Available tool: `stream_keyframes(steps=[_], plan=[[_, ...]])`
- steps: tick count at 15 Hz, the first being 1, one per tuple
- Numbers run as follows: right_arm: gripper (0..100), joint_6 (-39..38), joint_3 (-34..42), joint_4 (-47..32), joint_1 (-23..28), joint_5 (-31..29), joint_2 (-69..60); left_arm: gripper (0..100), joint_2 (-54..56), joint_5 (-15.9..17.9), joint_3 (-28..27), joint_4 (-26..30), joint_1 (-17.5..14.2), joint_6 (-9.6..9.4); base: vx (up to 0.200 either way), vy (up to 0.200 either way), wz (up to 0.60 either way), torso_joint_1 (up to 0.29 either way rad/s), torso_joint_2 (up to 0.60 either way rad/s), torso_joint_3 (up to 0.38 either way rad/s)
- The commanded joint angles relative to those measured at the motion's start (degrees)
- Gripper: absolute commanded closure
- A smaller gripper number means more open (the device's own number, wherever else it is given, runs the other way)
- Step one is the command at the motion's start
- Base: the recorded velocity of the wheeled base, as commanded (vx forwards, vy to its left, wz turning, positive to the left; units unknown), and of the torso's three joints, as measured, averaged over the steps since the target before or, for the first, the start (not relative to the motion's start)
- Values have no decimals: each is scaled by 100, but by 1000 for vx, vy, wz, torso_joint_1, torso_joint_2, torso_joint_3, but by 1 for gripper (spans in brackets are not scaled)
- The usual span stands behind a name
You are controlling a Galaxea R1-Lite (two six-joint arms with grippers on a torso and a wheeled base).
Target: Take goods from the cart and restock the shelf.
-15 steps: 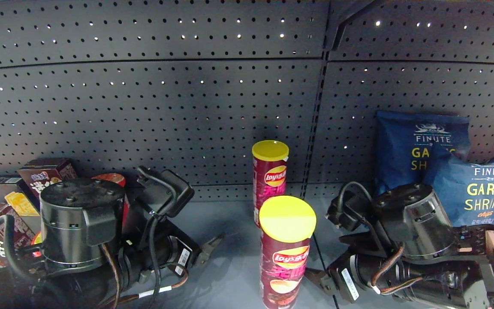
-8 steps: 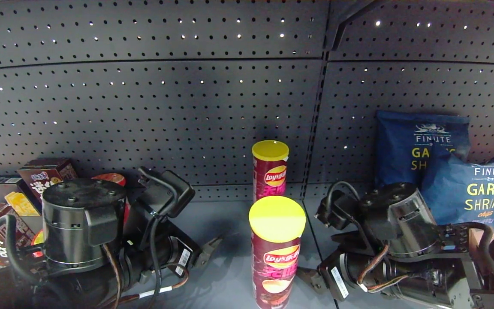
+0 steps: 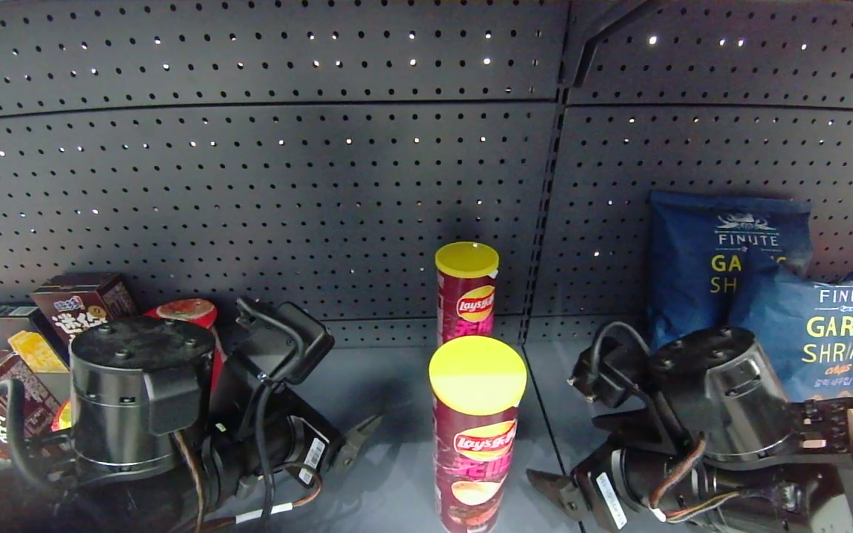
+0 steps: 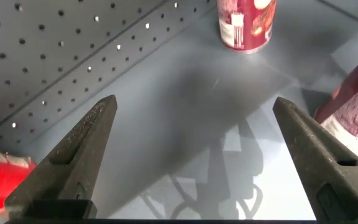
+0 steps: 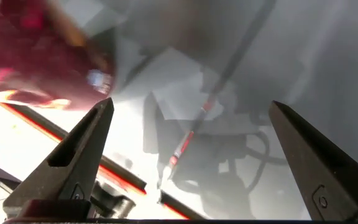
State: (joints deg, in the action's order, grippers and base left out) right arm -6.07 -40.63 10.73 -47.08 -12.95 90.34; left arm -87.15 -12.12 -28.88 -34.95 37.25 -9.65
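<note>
We count two chip cans: front can [image 3: 477, 429], rear can [image 3: 466, 292] behind it. Right of it, two blue bags: back bag [image 3: 723, 252], front bag [image 3: 837, 340]. Flanking it, left gripper [image 4: 194, 104] and right gripper [image 5: 191, 104], both gaping, empty.

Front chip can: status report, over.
Left gripper open, empty. Right gripper open, empty. Front can upright on shelf between them. Rear can stands behind it.

- The front can [image 3: 477, 437] is a tall maroon chip tube with a yellow lid. It stands upright near the front edge of the shelf, about midway along it.
- The rear can [image 3: 466, 296] has the same maroon body and yellow lid. It stands upright directly behind the first, close to the pegboard back wall, with a stretch of bare shelf between the two.
- The shelf [image 3: 389, 400] is a flat dark grey metal deck with a perforated back panel.
</note>
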Motion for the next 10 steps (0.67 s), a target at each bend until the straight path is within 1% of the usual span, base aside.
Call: stream_keyframes(steps=[1,3,4,5,7,9,10], plan=[[0,-254,214,-44,226,-68,-658,0,269,-1,190,-3,-60,7,0,0,0,0,0,0],[0,-368,152,-255,393,-217,-1116,0,585,-1,365,-3,-113,-19,0,0,0,0,0,0],[0,-439,152,-554,524,-261,-1590,0,919,-10,409,15,-140,-28,0,0,0,0,0,0],[0,-465,143,-730,516,-410,-1898,0,1130,-10,401,32,-210,-28,0,0,0,0,0,0],[0,-483,170,-827,410,-929,-2293,0,1526,-1,436,59,-491,-28,0,0,0,0,0,0],[0,-535,178,-827,331,-1237,-2539,0,1789,-1,480,59,-588,-36,0,0,0,0,0,0],[0,-685,196,-835,252,-1676,-2768,0,2044,-1,550,59,-667,-36,0,0,0,0,0,0]])
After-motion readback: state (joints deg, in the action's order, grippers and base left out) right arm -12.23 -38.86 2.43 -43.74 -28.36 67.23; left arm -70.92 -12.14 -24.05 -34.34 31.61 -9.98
